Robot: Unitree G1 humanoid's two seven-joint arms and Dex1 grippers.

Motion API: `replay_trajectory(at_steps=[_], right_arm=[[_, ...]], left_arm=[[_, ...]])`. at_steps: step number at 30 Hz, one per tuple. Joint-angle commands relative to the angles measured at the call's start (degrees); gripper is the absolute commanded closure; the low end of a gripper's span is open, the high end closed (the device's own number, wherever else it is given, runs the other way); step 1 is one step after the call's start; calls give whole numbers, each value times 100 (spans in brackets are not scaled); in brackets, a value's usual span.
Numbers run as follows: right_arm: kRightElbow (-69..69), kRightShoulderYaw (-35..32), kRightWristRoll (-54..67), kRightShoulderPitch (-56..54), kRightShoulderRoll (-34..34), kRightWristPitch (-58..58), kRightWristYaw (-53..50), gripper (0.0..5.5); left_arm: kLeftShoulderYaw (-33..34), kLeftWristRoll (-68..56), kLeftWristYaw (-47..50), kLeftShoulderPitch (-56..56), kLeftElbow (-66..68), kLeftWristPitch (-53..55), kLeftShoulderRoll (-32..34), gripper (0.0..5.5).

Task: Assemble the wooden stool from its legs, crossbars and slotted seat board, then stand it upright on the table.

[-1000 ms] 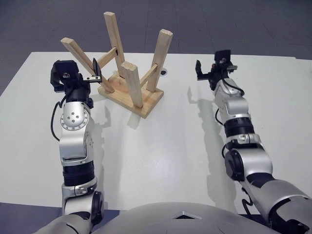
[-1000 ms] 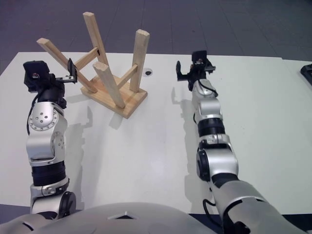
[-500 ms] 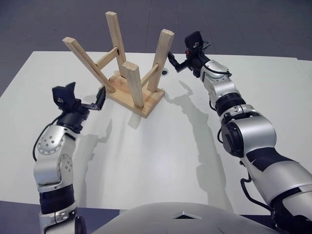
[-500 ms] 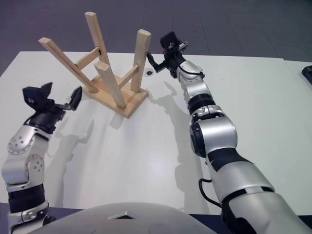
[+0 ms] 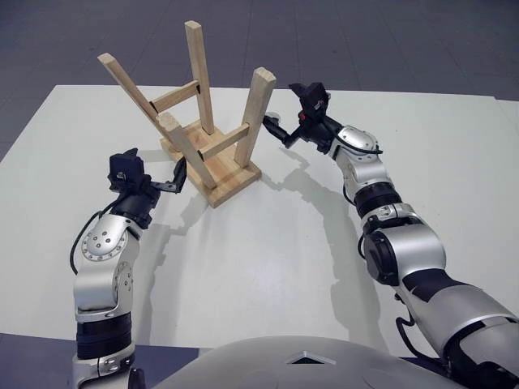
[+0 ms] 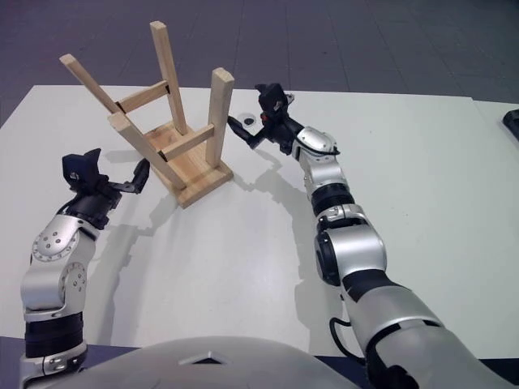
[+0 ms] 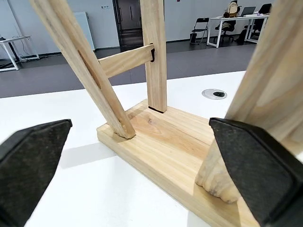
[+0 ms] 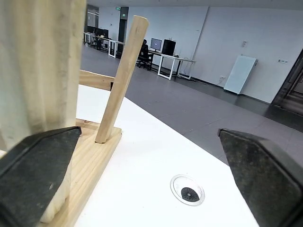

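The wooden stool [image 5: 212, 166] lies upside down on the white table [image 5: 268, 243], seat board [image 7: 175, 151] flat and its legs pointing up, joined by crossbars [image 5: 177, 96]. My left gripper [image 5: 154, 175] is open, low at the near left edge of the seat board, its pads [image 7: 33, 165] apart on either side of the board's corner. My right gripper [image 5: 293, 113] is open just right of the nearest right leg [image 5: 257, 113]. That leg [image 8: 42, 71] stands against one pad, not between the two.
A round cable grommet [image 8: 188, 193] is set in the table behind the right gripper. Wide bare tabletop lies in front of the stool and to its right. A dark object [image 6: 511, 120] sits at the far right edge.
The stool has turned on the table and shifted slightly toward me. My right gripper came in from the right to the stool's right leg. My left gripper let go, dropped low and moved to the seat board.
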Motion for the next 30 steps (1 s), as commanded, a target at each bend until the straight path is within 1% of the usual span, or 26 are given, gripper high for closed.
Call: replay_trajectory(at_steps=[1,3,5,7,8,9,11,14,17,22,24,27,28,30], right_arm=[[753,-487,-190,-302,-886,681,-2350,11],[846,-613,-90,-419,-907,722,-2614,11],[794,-551,-44,-485,-653,614,-2389,11],[255,-206,75,-311,-74,281,-1340,11],[-290,59,217,-52,205,174,-654,11],[-788,309,284,220,397,120,-196,11],[-1373,521,346,585,577,225,109,11],[-1546,501,282,709,532,403,-103,11],[-1303,319,188,525,392,609,-633,11],[-1148,22,105,440,-58,716,-1178,11],[-1240,-168,292,481,-188,765,-1152,11],[-1288,-329,406,538,-356,813,-1090,11],[-1158,-363,363,501,-426,847,-1184,11],[-778,-294,182,359,-552,960,-1341,11]], left_arm=[[435,172,598,-60,-277,-19,-136,10],[461,141,764,-236,-433,64,-186,10],[308,27,672,-375,-661,130,-168,10],[-161,-80,391,-457,-1004,243,-143,10],[-457,-97,258,-487,-1138,302,-153,10],[-728,-56,152,-498,-1213,335,-157,10],[-1047,59,91,-508,-1165,354,-216,10],[-1054,270,159,-588,-734,255,-194,10],[-958,379,189,-719,-524,168,-114,10],[-1321,347,195,-1073,-1210,378,-285,10],[-1251,62,258,-1573,-1779,670,-332,10],[-834,-758,304,-2622,-2474,1156,-338,10],[-574,-1049,355,-2983,-2628,1322,-248,10],[411,-1361,549,-3573,-2587,1555,266,10]])
